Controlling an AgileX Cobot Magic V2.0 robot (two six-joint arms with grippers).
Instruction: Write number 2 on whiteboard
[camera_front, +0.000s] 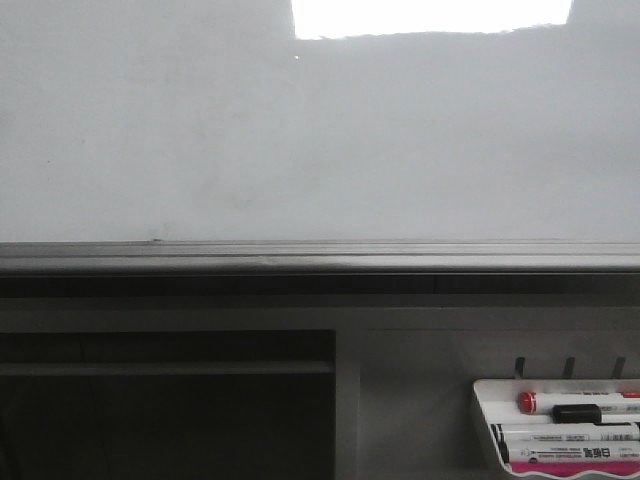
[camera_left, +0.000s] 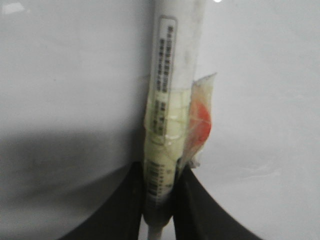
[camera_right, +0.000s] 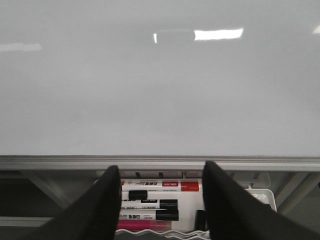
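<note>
Left gripper (camera_left: 159, 200) jaws clamped on white marker (camera_left: 172, 95), barrel wrapped in yellowish tape with red patch at side. Right gripper (camera_right: 161, 200) jaws spread wide, nothing between them.

We see whiteboard (camera_front: 300, 140) filling upper front view, grey rail (camera_front: 320, 258) along its lower edge, bright light reflection (camera_front: 430, 16) at top. We find no stroke on board surface in any view; number 2 not written.

White marker tray (camera_front: 484, 420) sits below rail at right, holding red-capped marker (camera_front: 560, 402) and black-capped markers (camera_front: 590, 415). Right gripper hangs just before this tray.
</note>
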